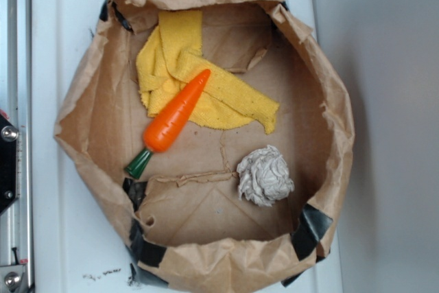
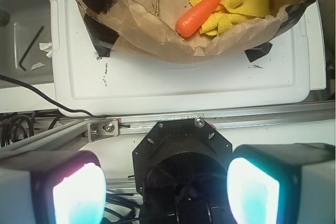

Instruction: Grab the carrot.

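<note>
No brand, label or legible writing anywhere. Gripper (image 2: 165, 192) spread wide, pads (image 2: 79, 195) well apart and holding nothing, touching nothing, hanging off the white tray (image 2: 178, 77) at its 6 o'clock edge in the wrist view. Carrot (image 1: 175, 118) lying inside the brown paper bag (image 1: 322, 73), tip toward 1 o'clock, green stem toward 7 o'clock, upper half resting on the yellow cloth (image 1: 233, 97). Crumpled paper ball (image 1: 265, 176) at 4 o'clock from the carrot, apart.

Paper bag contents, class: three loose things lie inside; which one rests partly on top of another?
The carrot: its pointed half overlaps the yellow cloth. The paper ball lies apart on the bare bag floor.
</note>
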Motion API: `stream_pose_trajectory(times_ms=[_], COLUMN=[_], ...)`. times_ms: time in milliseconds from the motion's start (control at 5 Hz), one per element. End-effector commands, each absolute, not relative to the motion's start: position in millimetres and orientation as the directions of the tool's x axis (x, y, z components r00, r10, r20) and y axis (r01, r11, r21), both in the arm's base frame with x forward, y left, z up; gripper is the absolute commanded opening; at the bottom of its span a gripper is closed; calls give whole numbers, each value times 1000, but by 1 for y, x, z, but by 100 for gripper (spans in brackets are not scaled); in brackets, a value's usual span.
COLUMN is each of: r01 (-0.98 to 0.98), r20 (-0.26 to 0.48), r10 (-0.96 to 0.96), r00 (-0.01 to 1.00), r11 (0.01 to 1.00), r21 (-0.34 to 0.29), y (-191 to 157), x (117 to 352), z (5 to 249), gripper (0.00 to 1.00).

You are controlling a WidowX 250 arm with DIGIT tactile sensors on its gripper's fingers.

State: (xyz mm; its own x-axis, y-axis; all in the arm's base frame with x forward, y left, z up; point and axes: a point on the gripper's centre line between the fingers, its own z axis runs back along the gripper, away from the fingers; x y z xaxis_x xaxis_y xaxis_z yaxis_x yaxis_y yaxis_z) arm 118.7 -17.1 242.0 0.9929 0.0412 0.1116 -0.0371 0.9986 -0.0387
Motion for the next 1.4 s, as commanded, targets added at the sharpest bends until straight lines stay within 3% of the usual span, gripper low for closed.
stream_pose_trajectory(times_ms=[0, 200, 400, 600, 800, 1200], r01=[-37, -99, -126, -100, -110, -167], r20=[112, 84, 78, 119, 187, 153], r10=[41, 91, 121, 105, 128, 179], r00=[993, 992, 990, 987, 974, 972], r11=[999, 990, 990, 994, 988, 982], r21=[-39, 98, 65, -43, -105, -92], y=[-17, -16, -8, 12, 35, 44], x=[119, 144, 161, 171, 179, 221], z=[242, 239, 239, 236, 227, 212], gripper=[100, 100, 100, 100, 100, 100])
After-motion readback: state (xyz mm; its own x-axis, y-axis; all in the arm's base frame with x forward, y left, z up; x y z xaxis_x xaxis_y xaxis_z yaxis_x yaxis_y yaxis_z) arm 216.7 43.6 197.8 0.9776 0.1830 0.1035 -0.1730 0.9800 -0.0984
